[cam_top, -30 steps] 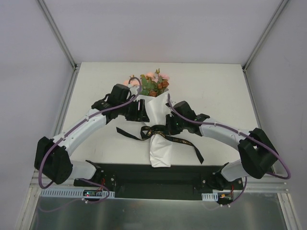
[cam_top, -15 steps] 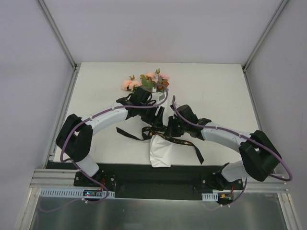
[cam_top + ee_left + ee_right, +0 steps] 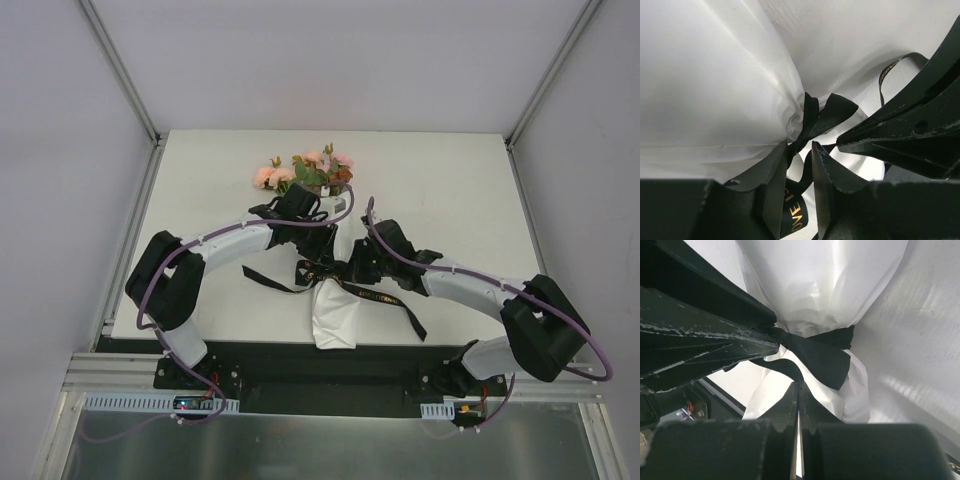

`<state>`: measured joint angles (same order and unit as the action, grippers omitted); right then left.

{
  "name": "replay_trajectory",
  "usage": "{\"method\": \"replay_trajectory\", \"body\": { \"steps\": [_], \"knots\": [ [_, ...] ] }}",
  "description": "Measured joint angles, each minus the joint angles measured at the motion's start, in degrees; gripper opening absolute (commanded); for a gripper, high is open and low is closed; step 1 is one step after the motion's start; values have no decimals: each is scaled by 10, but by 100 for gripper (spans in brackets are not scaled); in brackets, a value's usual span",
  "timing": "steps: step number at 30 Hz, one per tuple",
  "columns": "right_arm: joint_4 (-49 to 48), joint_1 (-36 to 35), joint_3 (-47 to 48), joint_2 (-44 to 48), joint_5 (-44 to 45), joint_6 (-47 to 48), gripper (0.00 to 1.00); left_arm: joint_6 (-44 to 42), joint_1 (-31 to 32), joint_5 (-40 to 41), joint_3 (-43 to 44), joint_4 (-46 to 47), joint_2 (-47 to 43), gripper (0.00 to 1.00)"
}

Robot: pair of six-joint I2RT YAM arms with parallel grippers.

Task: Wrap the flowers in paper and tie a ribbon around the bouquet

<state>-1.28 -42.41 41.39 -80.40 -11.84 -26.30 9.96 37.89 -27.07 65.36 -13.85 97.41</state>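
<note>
**Ribbon on the cone; left arm folded in over the knot**

Nearest, at the front edge of the table (image 3: 450, 190): the paper (image 3: 335, 320) tail of the bouquet (image 3: 325, 300) lies between the two arm bases; white, creased, pointing toward the robot. Just behind it the ribbon (image 3: 378, 296) cinches the paper at its narrow waist; one black tail runs out left, the other right and nearer, gold lettering visible; both tails lie where they lay a second ago.

At the knot, the right gripper (image 3: 798, 386): jaws together, only a thin seam between them, tips at the lower edge of the ribbon band; whether a strand is pinched, cannot tell. The right arm (image 3: 470, 285) is low over the table; shifted only slightly since a second ago.

Also at the knot, the left gripper (image 3: 799, 150): jaws narrowly apart, a lettered ribbon strand running through the gap, white paper showing beside it; no squeeze on the strand visible. Its tips sit close to the knot, facing the right gripper's fingers.

Change: a second ago the left arm (image 3: 225, 240) was splayed wide, elbow out by the near left corner, gripper left of the cone, upper paper open to view; now the elbow is drawn in and the forearm lies across the upper cone, covering most of it; half a second ago it was already nearly so.

Far: the flowers (image 3: 305, 172) at the cone mouth; pink, peach and rust with green leaves; same place as before.
</note>
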Motion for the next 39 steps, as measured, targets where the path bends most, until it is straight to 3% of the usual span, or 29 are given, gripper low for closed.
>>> {"method": "replay_trajectory", "body": {
  "steps": [5,8,28,39],
  "knots": [
    [-24,0,-9,-1,5,-40,0,1,0,0,-1,7,0,5],
    [-64,0,-32,-2,7,-79,1,6,0,0,-7,12,-5,0],
    [-270,0,-117,-22,67,-263,0,45,0,-30,-74,41,-82,0],
    [-444,0,-153,-106,77,-333,0,75,1,-44,-122,70,-86,0]
  ]
}}
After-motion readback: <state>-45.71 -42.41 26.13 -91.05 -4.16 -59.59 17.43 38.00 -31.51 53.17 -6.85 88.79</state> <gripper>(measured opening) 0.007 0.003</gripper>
